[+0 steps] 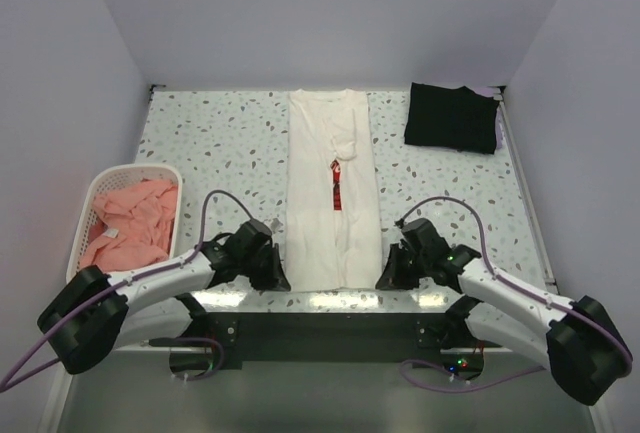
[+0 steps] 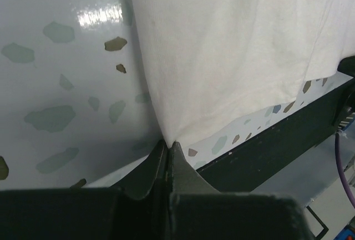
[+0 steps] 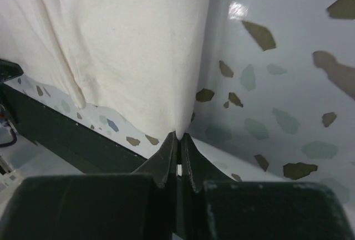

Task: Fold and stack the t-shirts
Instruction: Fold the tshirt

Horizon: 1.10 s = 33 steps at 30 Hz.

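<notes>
White t-shirt [image 1: 330, 193], folded into 1 long strip, has its long axis running straight away from both grippers. Left gripper [image 2: 168, 143] and right gripper [image 3: 178, 136] each pinch a near hem corner tight. Black t-shirt [image 1: 452, 118] lies folded far beyond the right gripper, on a speckled glossy table [image 1: 210, 143] with plain pale walls [image 1: 330, 13].

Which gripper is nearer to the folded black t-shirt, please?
Right. The right gripper holds the white t-shirt by its near right corner, on the same side as the black t-shirt; the left gripper holds the near left corner, farther across.
</notes>
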{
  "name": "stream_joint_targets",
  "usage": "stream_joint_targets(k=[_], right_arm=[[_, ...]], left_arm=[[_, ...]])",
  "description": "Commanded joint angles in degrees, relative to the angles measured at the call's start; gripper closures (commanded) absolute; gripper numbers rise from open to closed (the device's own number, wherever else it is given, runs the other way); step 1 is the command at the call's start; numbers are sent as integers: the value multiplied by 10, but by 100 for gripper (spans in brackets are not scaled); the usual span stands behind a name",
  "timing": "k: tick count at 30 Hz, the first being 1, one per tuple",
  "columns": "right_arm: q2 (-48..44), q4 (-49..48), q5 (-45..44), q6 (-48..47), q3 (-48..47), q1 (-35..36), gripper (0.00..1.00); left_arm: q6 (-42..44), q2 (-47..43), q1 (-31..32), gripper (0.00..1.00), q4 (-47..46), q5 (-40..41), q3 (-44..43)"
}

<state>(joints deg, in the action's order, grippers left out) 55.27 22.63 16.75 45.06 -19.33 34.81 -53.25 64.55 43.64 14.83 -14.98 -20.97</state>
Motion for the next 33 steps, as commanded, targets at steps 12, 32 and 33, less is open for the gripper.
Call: stream_joint_targets(k=[12, 32, 33], right_arm=[[-33, 124, -166, -20, -156, 91, 100], [333, -32, -197, -85, -425, -34, 100], [342, -32, -198, -86, -442, -40, 100]], left_arm=[[53, -36, 20, 100, 115, 73, -134], [25, 274, -103, 100, -27, 118, -384], [19, 282, -109, 100, -25, 122, -391]])
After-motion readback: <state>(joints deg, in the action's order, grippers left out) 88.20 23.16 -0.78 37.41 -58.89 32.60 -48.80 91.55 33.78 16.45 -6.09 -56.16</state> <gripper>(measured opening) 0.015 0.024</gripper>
